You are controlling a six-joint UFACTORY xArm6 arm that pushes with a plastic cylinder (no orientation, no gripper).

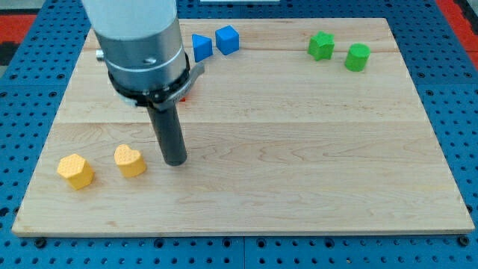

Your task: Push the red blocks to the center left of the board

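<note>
1. Red blocks: only a sliver of red (184, 95) shows, just behind the arm's housing (142, 45) near the view's upper left. Shape and count cannot be told; most is hidden.
2. My tip (175, 161) rests on the table (299, 164), just to the right of the yellow heart (130, 161) and apart from it. It is well below the red sliver in the view and touches no block.
3. Pincer: there is none, only the rod, so open or closed does not apply.
4. Handling, as a judgement: the blocks look small, rigid and light, and the wood looks smooth, so they should slide easily and not deform. A push off-centre would likely spin one aside.
5. Where to press: there is no taking hold. For a move toward the view's left, the tip should meet the red's right-hand face, square and mid-face.
6. Nearby: the blue triangle (201, 47) and blue cube (227, 39) lie just above the red. A yellow hexagon (75, 171) sits left of the heart. Two green blocks (321, 45) (357, 57) are close together at upper right.
</note>
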